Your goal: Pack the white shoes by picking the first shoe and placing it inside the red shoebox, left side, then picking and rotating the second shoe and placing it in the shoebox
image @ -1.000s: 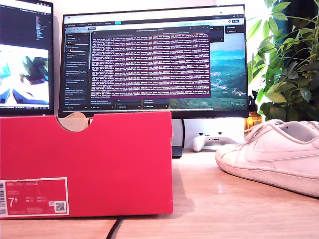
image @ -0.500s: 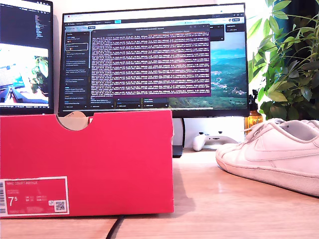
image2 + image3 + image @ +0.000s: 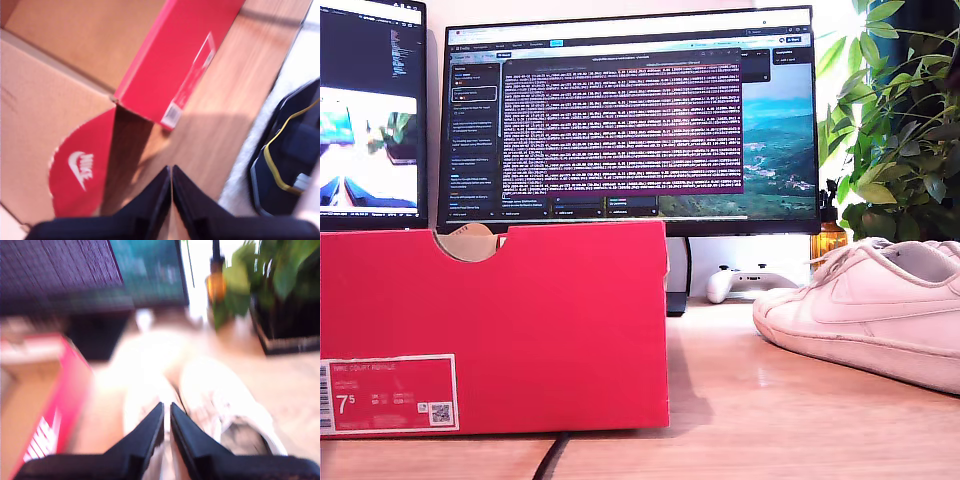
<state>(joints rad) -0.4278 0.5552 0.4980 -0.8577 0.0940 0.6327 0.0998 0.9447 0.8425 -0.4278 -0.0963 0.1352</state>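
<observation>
Go with your second pincer (image 3: 166,406), jaws together: white shoes (image 3: 220,390) lie just ahead of it, long axes running away, at the exterior view's right of the red shoebox (image 3: 520,320); first pincer (image 3: 170,171), also closed, hangs by the box.

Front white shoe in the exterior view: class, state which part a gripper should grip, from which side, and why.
Grip the shoe at its collar rim, coming down from above, one finger inside the opening, one outside. It stands upright on its sole, so the opening faces up and the rim is thin; the toe is broad and rounded, probably harder to pinch.
</observation>
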